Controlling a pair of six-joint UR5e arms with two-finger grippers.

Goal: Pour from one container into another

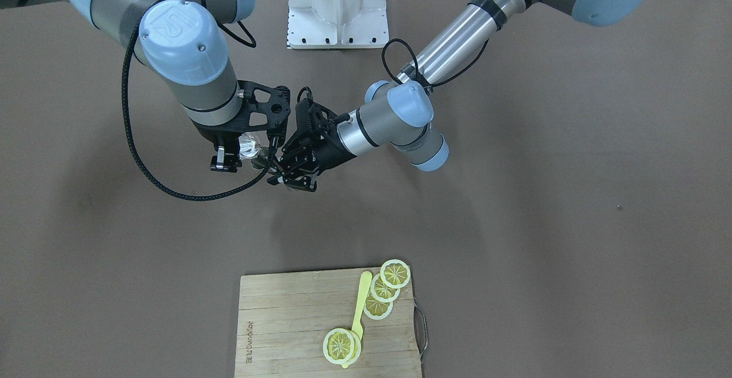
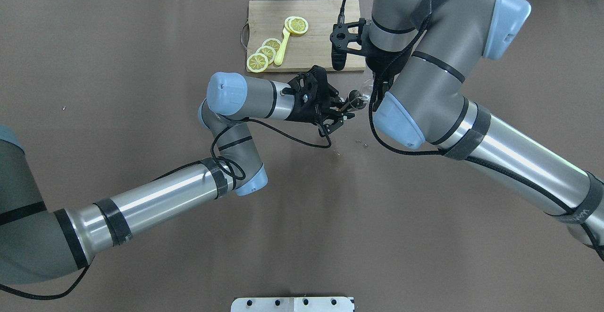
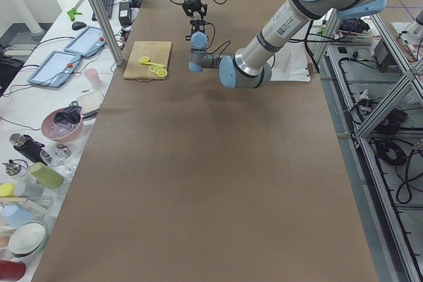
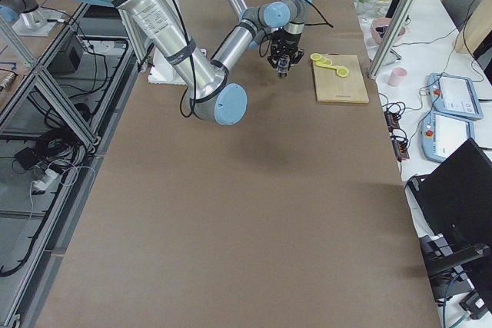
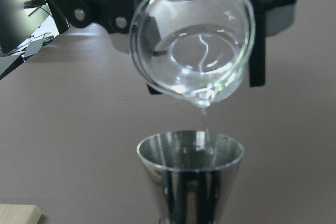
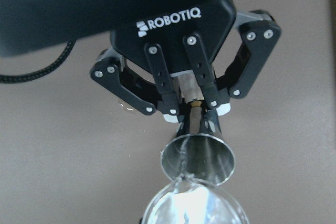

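You have the wide brown table under both arms, with a pale wooden chopping board well apart from the work. Your right gripper is clamped around the short, clear drinking glass. The glass is raised and tipped mouth-down just above the small grey steel hourglass jigger. Your left gripper is pinched on the jigger's narrow waist and holds it upright, apparently clear of the table. A thin stream of clear liquid falls from the glass's lip into the jigger's upper cone.

By its material, the glass should be light, rigid, slick and breakable, so grip it across the side wall with modest force. The jigger looks stiff and smooth. Its waist seems the surest hold, since the cones on either side stop it sliding.
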